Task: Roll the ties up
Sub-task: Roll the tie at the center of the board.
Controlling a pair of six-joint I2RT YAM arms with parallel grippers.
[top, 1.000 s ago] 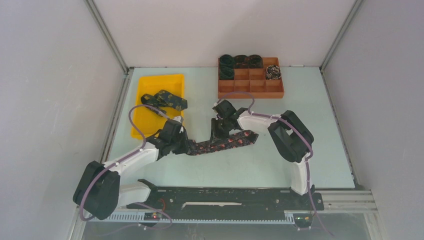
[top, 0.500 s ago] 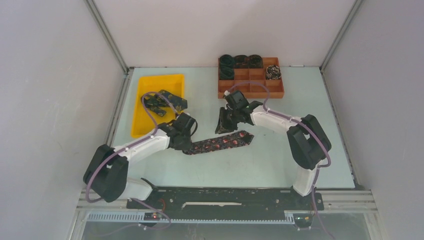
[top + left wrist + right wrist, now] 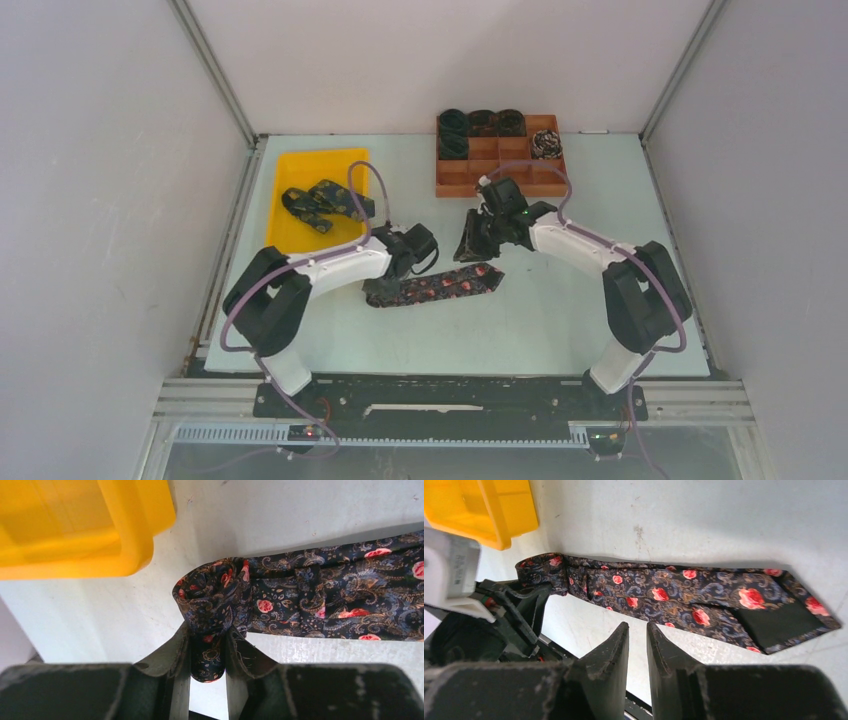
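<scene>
**Left gripper [image 3: 207, 642] pinches curled end of tie [image 3: 440, 286]**

It is clamped on the narrow end of the rose-patterned tie, just right of the yellow tray [image 3: 300, 170]. The rest lies flat, stretching away from the tray. The right gripper [image 3: 637, 630] hovers farther from the tray — fingers [image 3: 614, 655] a slit apart, holding nothing.
</scene>
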